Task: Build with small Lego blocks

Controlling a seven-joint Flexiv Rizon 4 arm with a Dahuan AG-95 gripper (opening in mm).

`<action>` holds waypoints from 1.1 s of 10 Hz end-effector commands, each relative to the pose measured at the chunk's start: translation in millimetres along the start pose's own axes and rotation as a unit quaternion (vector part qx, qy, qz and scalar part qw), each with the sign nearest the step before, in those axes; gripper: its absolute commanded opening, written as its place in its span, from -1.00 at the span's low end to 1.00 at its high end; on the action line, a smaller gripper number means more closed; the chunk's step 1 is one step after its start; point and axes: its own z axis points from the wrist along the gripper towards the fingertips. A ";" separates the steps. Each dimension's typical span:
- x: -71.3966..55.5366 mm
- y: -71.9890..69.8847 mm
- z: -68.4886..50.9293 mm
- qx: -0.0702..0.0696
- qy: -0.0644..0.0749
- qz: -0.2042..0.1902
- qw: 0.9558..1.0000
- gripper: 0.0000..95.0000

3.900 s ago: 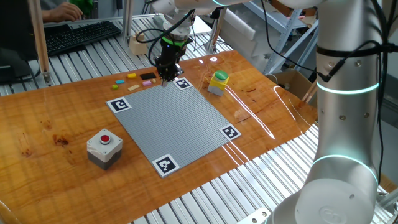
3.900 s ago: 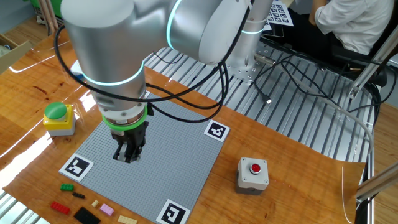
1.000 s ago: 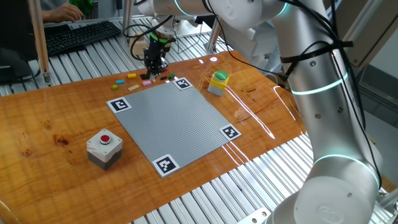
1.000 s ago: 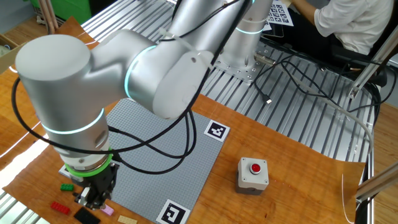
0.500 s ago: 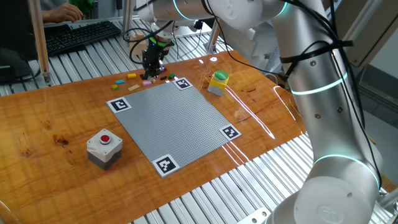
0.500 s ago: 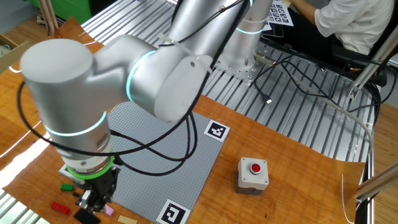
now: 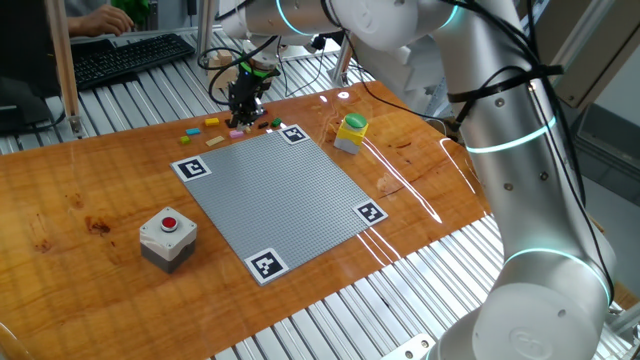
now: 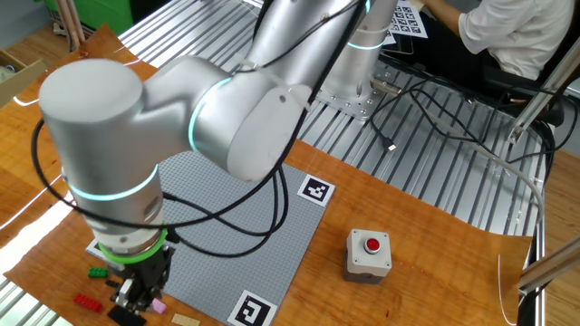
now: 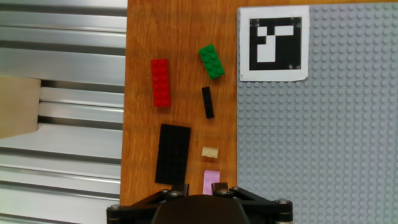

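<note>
A: What's the biggest thing laid out?

B: The grey baseplate (image 9: 323, 137), a printed marker (image 9: 273, 42) on its corner. Beside its edge, on the wooden table (image 9: 140, 37), lie the small Lego blocks (image 9: 186, 118).

A: And the gripper (image 9: 198, 188)?

B: Pointing down over the pink brick (image 9: 211, 181), next to the long black plate (image 9: 172, 153). Jaws slightly apart; whether they clamp the brick, I cannot tell.
</note>
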 end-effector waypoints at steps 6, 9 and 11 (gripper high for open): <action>-0.7 -2.5 6.6 0.000 -0.005 -0.011 1.000 -0.20; -1.2 -4.1 7.7 0.006 -0.008 -0.016 1.000 -0.20; -0.3 -9.1 10.0 0.010 -0.010 -0.020 1.000 -0.20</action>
